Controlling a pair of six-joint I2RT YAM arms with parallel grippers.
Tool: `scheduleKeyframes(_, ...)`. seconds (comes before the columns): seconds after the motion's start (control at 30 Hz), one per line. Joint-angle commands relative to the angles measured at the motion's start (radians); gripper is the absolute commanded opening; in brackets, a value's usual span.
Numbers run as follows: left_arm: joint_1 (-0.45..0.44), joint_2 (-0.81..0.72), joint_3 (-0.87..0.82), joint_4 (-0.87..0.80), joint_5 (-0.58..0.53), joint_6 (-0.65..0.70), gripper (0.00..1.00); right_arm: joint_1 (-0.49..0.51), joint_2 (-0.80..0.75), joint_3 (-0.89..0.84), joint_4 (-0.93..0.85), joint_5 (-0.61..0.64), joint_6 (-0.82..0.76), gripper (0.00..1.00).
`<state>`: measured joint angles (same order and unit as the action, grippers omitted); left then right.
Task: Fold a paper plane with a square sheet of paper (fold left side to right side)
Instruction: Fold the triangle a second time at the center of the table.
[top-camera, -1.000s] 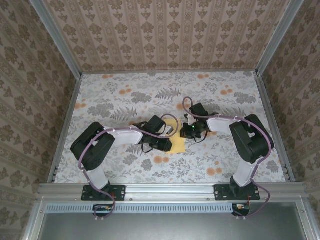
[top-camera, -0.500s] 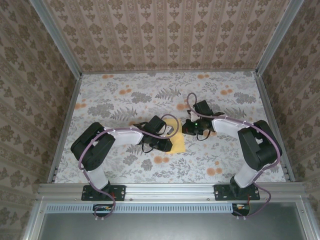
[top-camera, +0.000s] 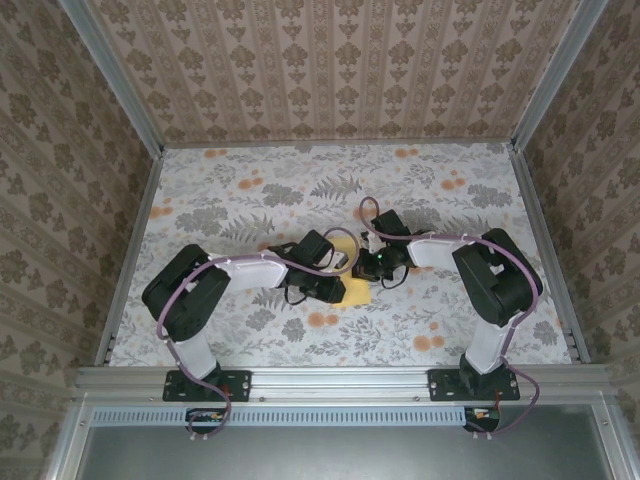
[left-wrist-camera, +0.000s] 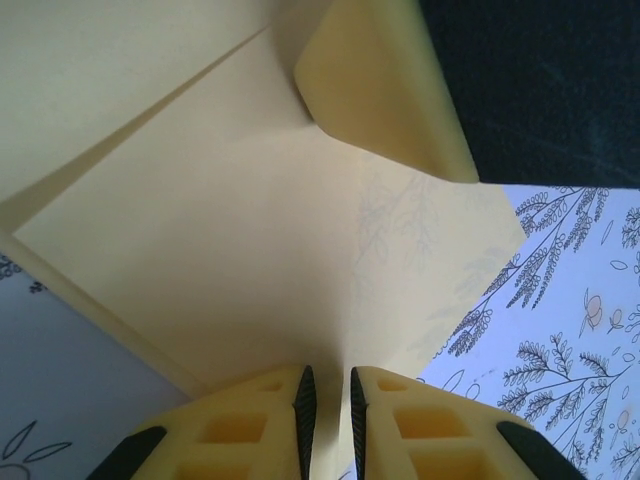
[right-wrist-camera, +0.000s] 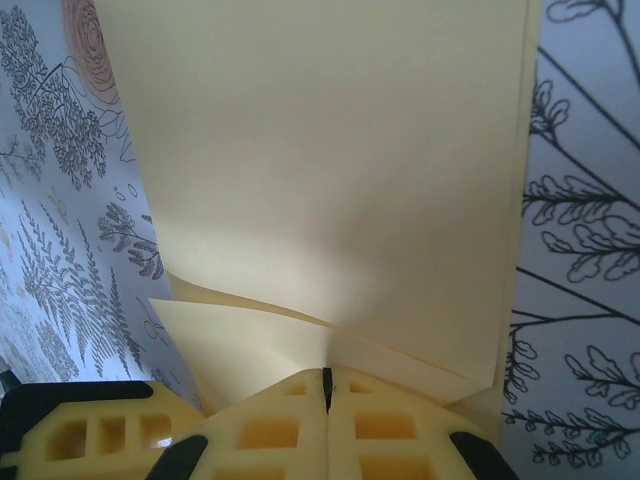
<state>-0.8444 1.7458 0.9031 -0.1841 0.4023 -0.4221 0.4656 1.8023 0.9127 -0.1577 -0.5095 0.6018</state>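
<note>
The flower-printed worktop (top-camera: 250, 190) carries the left arm (top-camera: 250, 272) and the right arm (top-camera: 450, 250), whose wrists meet near its middle over the square sheet of paper (top-camera: 356, 292). From above, a little yellow shows between and under them. The sheet is partly folded. In the left wrist view one layer lies over another along a slanted edge, a corner curls upward, and the cloth's print shows faintly through the raised part. This suggests paper that is very light, thin and limp. It should bend under its own weight, slide easily on the cloth, and keep any crease or crumple it is given. It is probably best taken by a shallow bite at an edge or corner while something pins the rest flat. The left jaws stand almost together with a narrow slit between them, and the sheet's near edge runs into that slit, but they are not clamped on it. The right jaws are pressed fully together with nothing visibly between them. Their tips sit at the sheet's near edge, just beside a layer that lifts slightly, and the rest of the sheet spreads flat beyond them.
</note>
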Motion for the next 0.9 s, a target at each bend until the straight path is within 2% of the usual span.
scheduleKeyframes(0.0, 0.01, -0.045, 0.028, -0.071, 0.007, 0.019, 0.21, 0.002, 0.039, 0.005, -0.084, 0.046, -0.017, 0.0)
scheduleKeyframes(0.17, 0.024, -0.053, 0.034, -0.017, 0.11, -0.003, 0.2, 0.002, 0.046, 0.0, -0.079, 0.04, -0.016, 0.0)
scheduleKeyframes(0.37, 0.028, 0.011, 0.04, 0.052, 0.196, -0.023, 0.15, 0.002, 0.05, -0.001, -0.082, 0.037, -0.017, 0.0)
scheduleKeyframes(0.6, 0.036, 0.085, 0.062, 0.06, 0.176, -0.024, 0.15, 0.002, 0.052, -0.001, -0.091, 0.041, -0.023, 0.0)
scheduleKeyframes(0.87, 0.053, 0.066, 0.015, 0.068, 0.144, -0.042, 0.15, 0.002, 0.057, 0.008, -0.125, 0.06, -0.039, 0.0)
